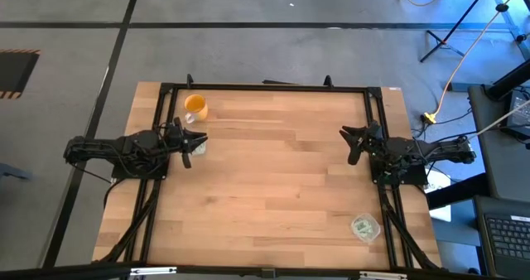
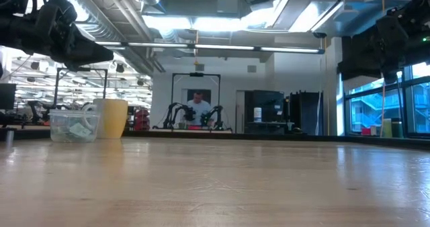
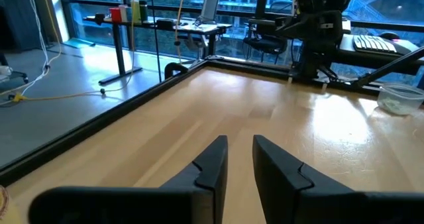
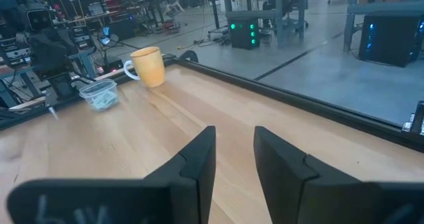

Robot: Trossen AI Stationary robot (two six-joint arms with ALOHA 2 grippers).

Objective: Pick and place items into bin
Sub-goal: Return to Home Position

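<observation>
From above, the left gripper (image 1: 192, 144) hangs at the tabletop's (image 1: 273, 172) left side. Its fingers are spread and empty, and it partly covers the left bin (image 1: 200, 149). The cup (image 1: 195, 106) stands just above that bin in frame. The right gripper (image 1: 351, 143), at mid-right, is also parted and empty. The right bin (image 1: 364, 227), lower right, holds green packets (image 1: 362, 225) in a jumble, their long axes unclear.

At table height, the left bin sits at far left just beside the cup, with a few packets lying slanted inside. Their print is too small to read. A person (image 2: 199, 109) stands far behind.

The left wrist view shows its fingers a narrow gap apart, and the right bin is cut off at the frame's right edge. The right wrist view shows a similar gap, with the cup and left bin at upper left.
</observation>
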